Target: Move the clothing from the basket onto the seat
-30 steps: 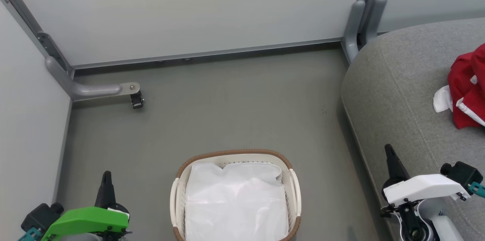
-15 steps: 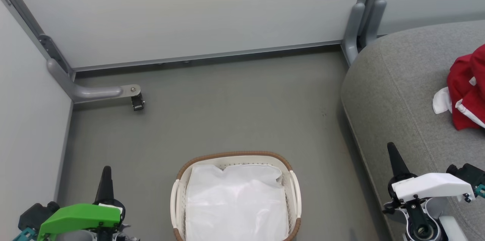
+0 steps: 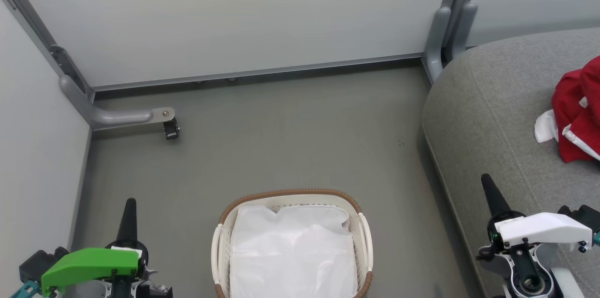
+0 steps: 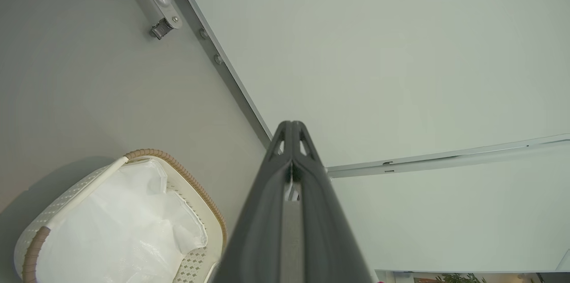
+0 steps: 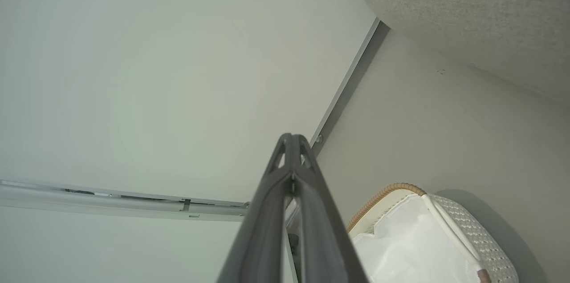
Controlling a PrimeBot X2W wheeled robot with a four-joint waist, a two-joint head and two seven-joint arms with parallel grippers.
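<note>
Grey floor (image 3: pixel 281 148): basket (image 3: pixel 290 193) shows white liner (image 3: pixel 290 251), no red; clothing (image 3: pixel 574 115) sits on the seat (image 3: pixel 483 115), back from its edge. Left claw (image 3: pixel 129 206) and right claw (image 3: pixel 488 184) pressed together, empty. Looks done, next just a check.

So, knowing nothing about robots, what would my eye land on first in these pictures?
The bright red clothing stands out most, heaped on the grey seat at the right edge of the head view. Next comes the basket on the floor at bottom centre, its white liner showing. The left gripper, cased in vivid green, and the right gripper, cased in white, flank it, both shut.
</note>
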